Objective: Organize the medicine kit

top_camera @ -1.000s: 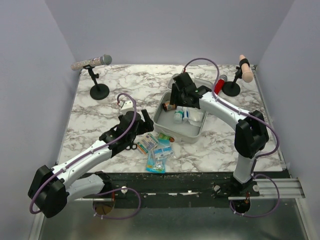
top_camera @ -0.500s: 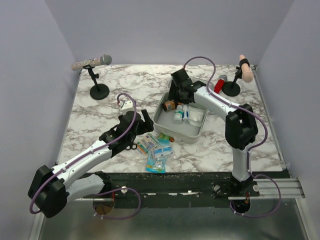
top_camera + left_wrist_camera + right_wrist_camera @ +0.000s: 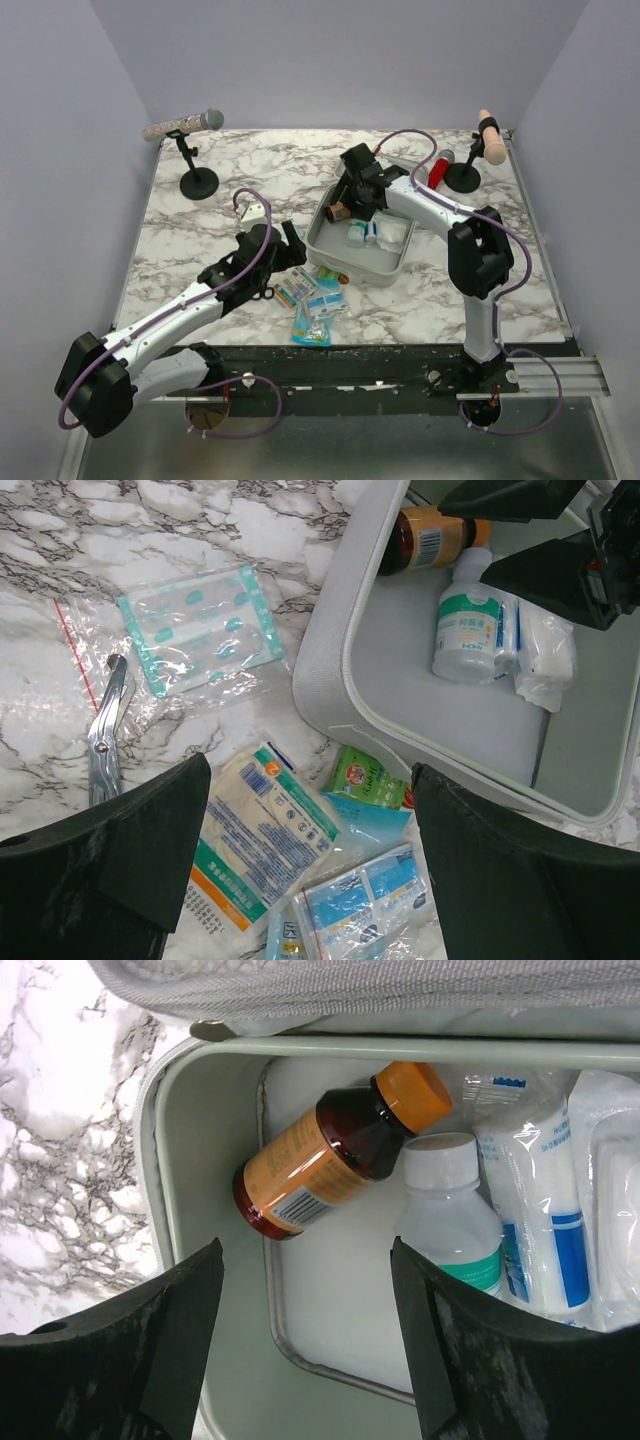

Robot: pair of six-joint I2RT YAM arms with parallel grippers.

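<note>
R gripper [image 3: 305, 1295] hovering spread, empty, over amber bottle [image 3: 320, 1160] in medicine kit [image 3: 322, 670]; L gripper [image 3: 310, 865] spread too. Risk: bottle slipping if pinch off-centre.

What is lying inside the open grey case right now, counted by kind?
Bottles: 2 (amber bottle, white bottle)
Wrapped dressings: 2 (blue-printed roll, white pad pack)
Total in the medicine kit: 4

Scissors [image 3: 105, 730] and packets [image 3: 262, 832] lie beside the open medicine kit [image 3: 325, 655].
</note>
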